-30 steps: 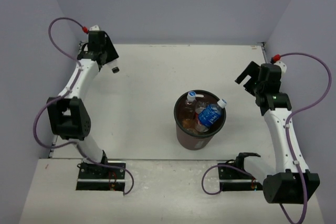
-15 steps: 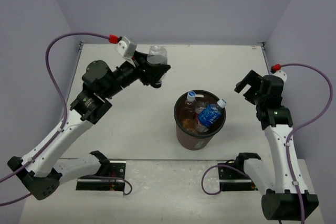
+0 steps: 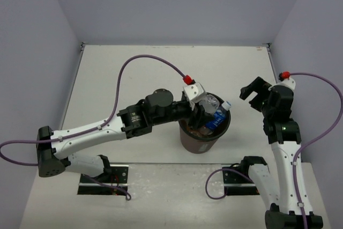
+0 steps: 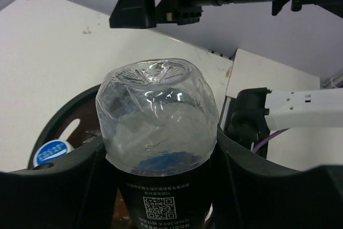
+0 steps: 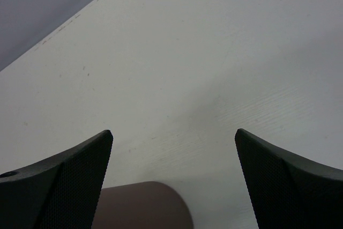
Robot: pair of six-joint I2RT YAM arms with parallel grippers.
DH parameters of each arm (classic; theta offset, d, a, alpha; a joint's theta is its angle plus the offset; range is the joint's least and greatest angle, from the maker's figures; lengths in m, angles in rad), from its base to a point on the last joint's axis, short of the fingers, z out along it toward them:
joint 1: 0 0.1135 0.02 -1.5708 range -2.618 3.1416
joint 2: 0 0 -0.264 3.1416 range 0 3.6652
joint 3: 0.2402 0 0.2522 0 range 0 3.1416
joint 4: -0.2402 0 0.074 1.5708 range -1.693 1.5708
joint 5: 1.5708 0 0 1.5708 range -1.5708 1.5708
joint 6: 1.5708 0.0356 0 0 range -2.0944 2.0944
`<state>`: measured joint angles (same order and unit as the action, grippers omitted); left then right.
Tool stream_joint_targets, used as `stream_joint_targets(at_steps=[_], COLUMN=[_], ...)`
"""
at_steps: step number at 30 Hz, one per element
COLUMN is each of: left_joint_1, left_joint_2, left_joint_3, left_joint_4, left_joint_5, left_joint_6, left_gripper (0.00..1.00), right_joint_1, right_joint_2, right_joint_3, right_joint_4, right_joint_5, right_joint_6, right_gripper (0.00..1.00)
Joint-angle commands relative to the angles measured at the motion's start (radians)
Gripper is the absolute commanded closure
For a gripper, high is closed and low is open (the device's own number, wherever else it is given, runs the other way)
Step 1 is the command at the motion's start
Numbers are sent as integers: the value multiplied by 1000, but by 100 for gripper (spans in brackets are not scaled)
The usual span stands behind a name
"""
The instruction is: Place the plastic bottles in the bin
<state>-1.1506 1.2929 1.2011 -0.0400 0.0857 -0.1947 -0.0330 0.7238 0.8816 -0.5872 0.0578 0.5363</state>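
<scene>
White tabletop (image 3: 134,79) carries the bin (image 3: 199,142). Over its mouth my left pincer (image 4: 161,164) clamps a clear, black-labelled bottle (image 4: 158,116). I judge the next move is simply to release it. Farther off, my right pincer (image 3: 256,94) gapes wide, empty.

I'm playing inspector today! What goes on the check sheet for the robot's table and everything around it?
Surface: white table, a few faint scuffs.
Job's things: bin mid-table; black-label bottle held over its opening; blue-label bottle inside it.
Clutter: nothing seen.
Hands: left hand shut on the black-label bottle; right hand open and empty, beside the bin.
Cables: purple cables loop from both arms.
Surroundings: pale walls on three sides.
</scene>
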Motion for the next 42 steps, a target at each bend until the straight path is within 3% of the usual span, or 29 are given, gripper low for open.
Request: stream_joint_targets(at_steps=[1,5,9,10,16,22,26,31,39,42], left_joint_1=[-43,-47,-55,-56,-55,-17,201,466,889,948], left_joint_2=[35,69,65,59,42,107,84,-14,-179,-220], left_joint_3=[3,6,-1,-2,54,342,420,321,-82,-206], left_joint_4=[107,106,104,104,57,-175,-296,-362,-472,-492], left_joint_5=[-117,-117,-125,-134,-242,-506,-447,-472,-542,-606], left_joint_6=[50,47,49,50,59,3,-92,-185,-386,-434], left_gripper=[55,44,7,2,0,0,0,0,0,0], right_joint_1=[-2,-2,-2,-2,-2,-2,-2,-2,-2,-2], right_joint_2=[-7,-15,-15,-15,-12,2,0,-10,-43,-82], right_joint_3=[-15,-23,-18,-17,-16,-11,-10,-12,-27,-72], right_joint_4=[-19,-19,-19,-19,-19,-19,-19,-19,-23,34], right_joint_5=[-1,16,19,18,20,39,45,69,169,136], right_joint_6=[-25,-29,-32,-32,-33,-26,-21,-15,4,14], right_gripper=[1,1,1,1,1,1,1,1,1,1])
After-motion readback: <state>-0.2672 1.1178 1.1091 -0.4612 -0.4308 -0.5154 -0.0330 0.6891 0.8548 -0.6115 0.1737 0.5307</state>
